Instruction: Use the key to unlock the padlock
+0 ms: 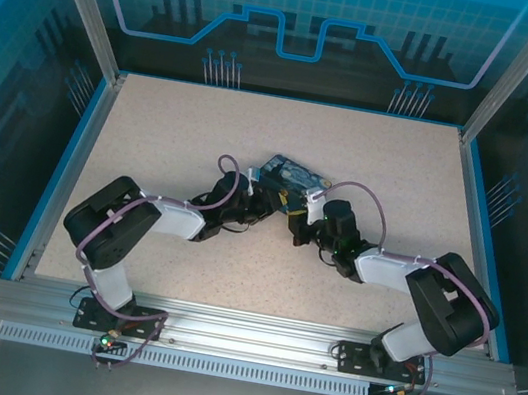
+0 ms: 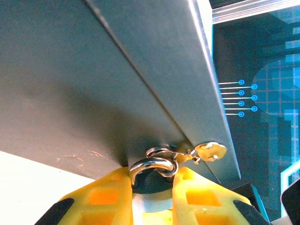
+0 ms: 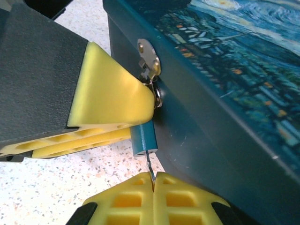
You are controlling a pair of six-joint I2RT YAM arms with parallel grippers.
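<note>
- Beige speckled table (image 1: 172, 142): you have both arms reaching in to meet near its middle, at the near side of the tin.
- Tin (image 1: 295, 173), blue with yellow swirls on the lid, lies flat mid-table. Its dark side wall carries a small metal hasp (image 3: 149, 52).
- Your left gripper (image 1: 264, 198) is clamped on the padlock. One yellow finger (image 3: 112, 96) is pressed close to the tin's wall, just under the hasp.
- Your right gripper (image 3: 153, 179) sits just beside the left one. Its yellow pads are squeezed together on the key, with no gap between them.
- Padlock (image 3: 143, 139) sits against the tin's side wall. Its shackle (image 2: 152, 165) loops through the hasp fitting, and its blue-grey body points toward your right gripper.
- Key (image 3: 150, 164): a thin dark sliver stands up from between your right pads, and its tip meets the underside of the padlock body. You cannot tell from these views how far it has gone in.
</note>
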